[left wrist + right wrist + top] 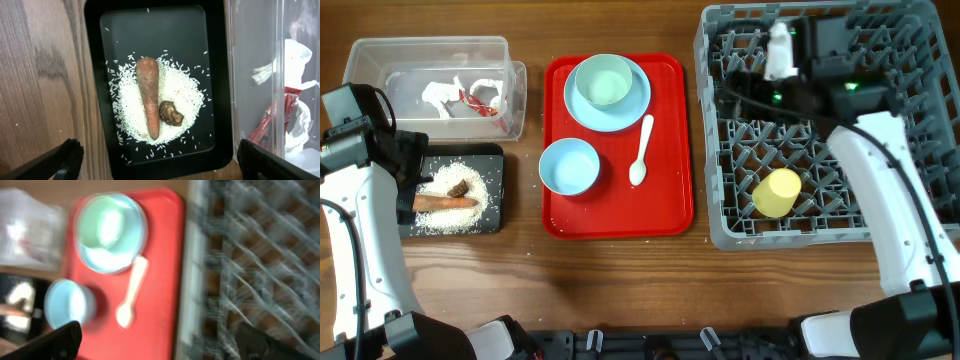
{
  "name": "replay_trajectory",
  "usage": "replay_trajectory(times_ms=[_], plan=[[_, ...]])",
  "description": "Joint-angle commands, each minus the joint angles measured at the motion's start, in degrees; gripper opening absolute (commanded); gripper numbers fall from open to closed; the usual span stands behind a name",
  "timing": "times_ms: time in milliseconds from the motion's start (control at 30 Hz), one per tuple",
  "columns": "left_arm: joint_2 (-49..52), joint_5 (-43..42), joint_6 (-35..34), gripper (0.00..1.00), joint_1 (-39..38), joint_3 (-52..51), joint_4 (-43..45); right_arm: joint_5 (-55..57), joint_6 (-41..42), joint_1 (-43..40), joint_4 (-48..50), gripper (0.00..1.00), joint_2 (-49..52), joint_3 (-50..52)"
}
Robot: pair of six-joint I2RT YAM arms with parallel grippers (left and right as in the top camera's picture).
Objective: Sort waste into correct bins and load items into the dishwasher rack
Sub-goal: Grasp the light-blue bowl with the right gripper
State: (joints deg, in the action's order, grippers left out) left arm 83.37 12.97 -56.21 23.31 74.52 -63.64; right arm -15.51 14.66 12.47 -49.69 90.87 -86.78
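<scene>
The clear tub (365, 55) holds white scraps (442, 95) and a red wrapper (485, 103). The black tray (95, 100) holds rice grains (132, 107), a carrot stick (149, 95) and a brown lump (171, 112). My left gripper (160, 165) is open and empty over the black tray. A pale mint bowl (603, 80) sits on a light blue plate (635, 105). A light blue bowl (568, 165) and a white spoon (640, 155) lie beside them. A yellow cup (777, 192) lies in the grey rack (715, 200). My right gripper (167, 345) is open and empty above the rack's left edge.
The plate, both bowls and the spoon sit on a red tray (670, 200) between the bins and the rack. The tub stands right behind the black tray. Bare wooden table (620, 280) lies along the front. The right wrist view is motion-blurred.
</scene>
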Motion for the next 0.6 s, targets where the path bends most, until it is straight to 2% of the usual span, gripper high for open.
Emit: replay_trajectory(times_ms=[0,67,167,267,367,433,567], plan=[[0.3,0.1,0.5,1.0,0.2,0.3,-0.1,-1.7,8.1,10.2,8.3,1.0,1.6,-0.9],[0.3,0.1,0.5,1.0,0.2,0.3,-0.1,2.7,12.9,17.6,13.2,0.98,5.4,-0.9],[0.3,0.1,0.5,1.0,0.2,0.3,-0.1,4.0,20.4,24.3,18.1,0.9,14.6,-0.9],[0.3,0.1,0.5,1.0,0.2,0.3,-0.1,0.9,21.9,26.2,19.3,0.86,21.9,-0.9],[0.3,0.1,0.5,1.0,0.2,0.3,-0.1,-4.1,22.8,26.6,21.3,0.75,29.0,-0.9],[0.3,0.1,0.5,1.0,0.2,0.3,-0.1,-9.5,24.4,26.6,22.3,0.61,31.9,-0.9],[0.3,0.1,0.5,1.0,0.2,0.3,-0.1,-9.4,26.0,26.7,22.3,0.31,33.0,-0.9]])
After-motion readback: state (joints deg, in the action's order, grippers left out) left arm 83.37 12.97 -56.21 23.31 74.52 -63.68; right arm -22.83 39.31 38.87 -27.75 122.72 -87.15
